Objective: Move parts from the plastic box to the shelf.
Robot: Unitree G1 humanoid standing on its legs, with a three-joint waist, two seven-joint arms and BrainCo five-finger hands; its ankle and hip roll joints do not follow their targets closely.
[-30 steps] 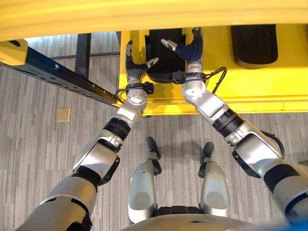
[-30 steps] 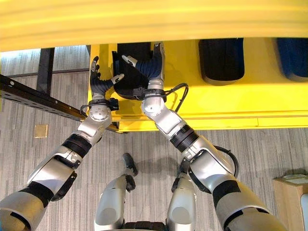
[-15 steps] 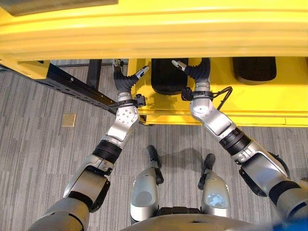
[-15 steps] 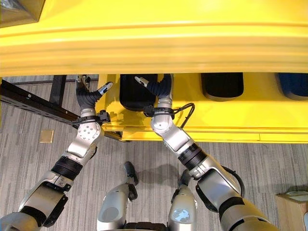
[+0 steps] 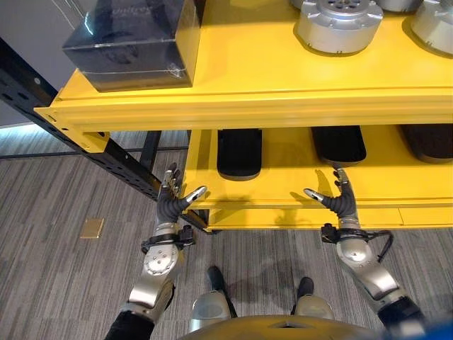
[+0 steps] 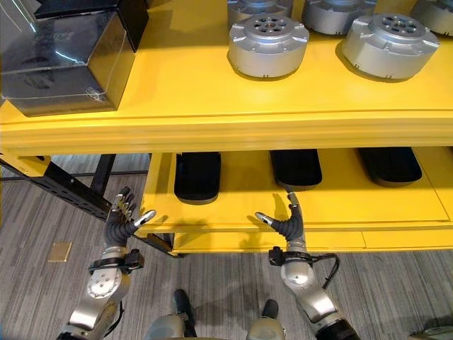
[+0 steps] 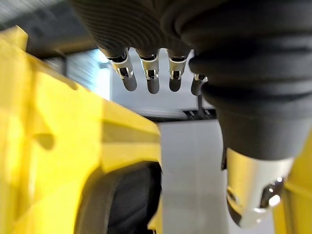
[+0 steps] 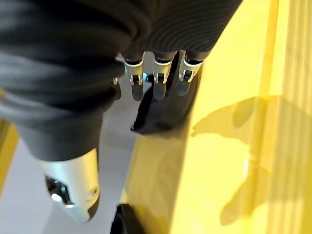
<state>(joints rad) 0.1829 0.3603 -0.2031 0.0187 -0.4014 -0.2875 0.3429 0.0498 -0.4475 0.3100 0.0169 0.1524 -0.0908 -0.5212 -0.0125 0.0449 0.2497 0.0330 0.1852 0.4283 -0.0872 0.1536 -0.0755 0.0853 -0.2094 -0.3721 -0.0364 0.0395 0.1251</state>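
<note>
My left hand hangs open and empty in front of the left end of the yellow shelf's lower tier. Further right, my right hand is open and empty too, just before that tier's front edge. A flat black part lies on the lower tier between and beyond both hands, and neither hand touches it. In the left wrist view straight fingers point past the black part. In the right wrist view the fingers are straight above another black part.
Two more black parts lie on the lower tier. The upper tier carries silver round parts and a dark wrapped box. A black rack beam runs at the left. A tan square lies on the floor.
The camera has risen and now shows the upper tier. Both hands have drawn back from beside the leftmost black part to the shelf's front edge and spread apart.
</note>
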